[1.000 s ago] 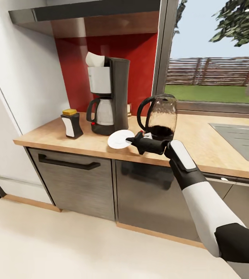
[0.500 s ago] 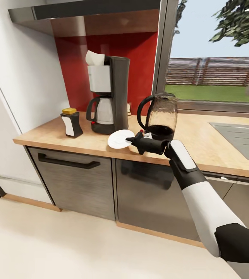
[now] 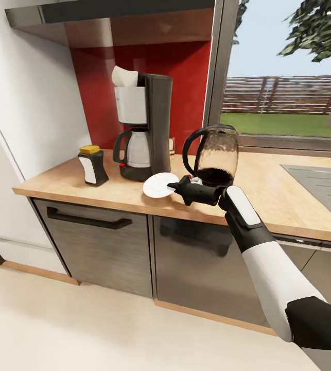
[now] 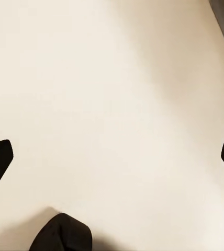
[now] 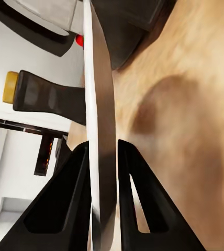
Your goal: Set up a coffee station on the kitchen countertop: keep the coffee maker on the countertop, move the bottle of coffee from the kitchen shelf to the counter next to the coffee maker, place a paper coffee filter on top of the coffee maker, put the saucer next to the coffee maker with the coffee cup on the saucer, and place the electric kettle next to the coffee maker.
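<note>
Right gripper (image 3: 174, 185) pinches saucer (image 3: 157, 184) rim above countertop (image 3: 72, 183).

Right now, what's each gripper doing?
Left gripper: open, holding nothing, above the floor.
Right gripper: shut on the saucer rim.

Bare light-wood bench (image 3: 268, 190) lies open right of the clear glass kettle (image 3: 214, 157); the black drip coffee maker (image 3: 144, 126) stands to the kettle's left.

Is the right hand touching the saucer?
Touching. In the right wrist view, the right hand has both fingers pressed against the edge-on saucer.
</note>
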Motion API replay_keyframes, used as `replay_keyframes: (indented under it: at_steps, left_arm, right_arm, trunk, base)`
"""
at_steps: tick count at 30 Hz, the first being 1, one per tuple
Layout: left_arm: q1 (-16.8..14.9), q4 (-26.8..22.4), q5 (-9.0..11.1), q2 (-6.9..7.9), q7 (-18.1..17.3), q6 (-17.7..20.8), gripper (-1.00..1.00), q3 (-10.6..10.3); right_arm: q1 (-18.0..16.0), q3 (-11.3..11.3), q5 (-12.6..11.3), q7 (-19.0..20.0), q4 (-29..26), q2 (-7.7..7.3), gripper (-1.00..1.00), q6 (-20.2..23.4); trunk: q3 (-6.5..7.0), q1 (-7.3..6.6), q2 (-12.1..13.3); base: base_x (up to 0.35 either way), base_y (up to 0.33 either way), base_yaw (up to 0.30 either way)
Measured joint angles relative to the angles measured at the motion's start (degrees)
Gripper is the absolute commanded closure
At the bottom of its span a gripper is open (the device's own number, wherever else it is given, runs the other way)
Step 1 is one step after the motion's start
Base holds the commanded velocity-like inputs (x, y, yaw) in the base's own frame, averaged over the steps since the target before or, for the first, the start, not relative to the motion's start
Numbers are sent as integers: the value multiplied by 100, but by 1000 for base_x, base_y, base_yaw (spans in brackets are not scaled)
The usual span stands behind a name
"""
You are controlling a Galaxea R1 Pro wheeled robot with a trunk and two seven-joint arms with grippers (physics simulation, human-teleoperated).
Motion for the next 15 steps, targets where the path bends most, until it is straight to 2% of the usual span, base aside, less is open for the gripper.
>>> replay_keyframes:
  at_steps: [15]
  left_arm:
    - [1, 0, 1, -28, -4, 0, -100, -4]
  right_arm:
    - [-4, -9, -52, 47, -55, -1, 100, -45]
  trunk:
    - [-106, 131, -241]
  base:
    - [1, 0, 0]
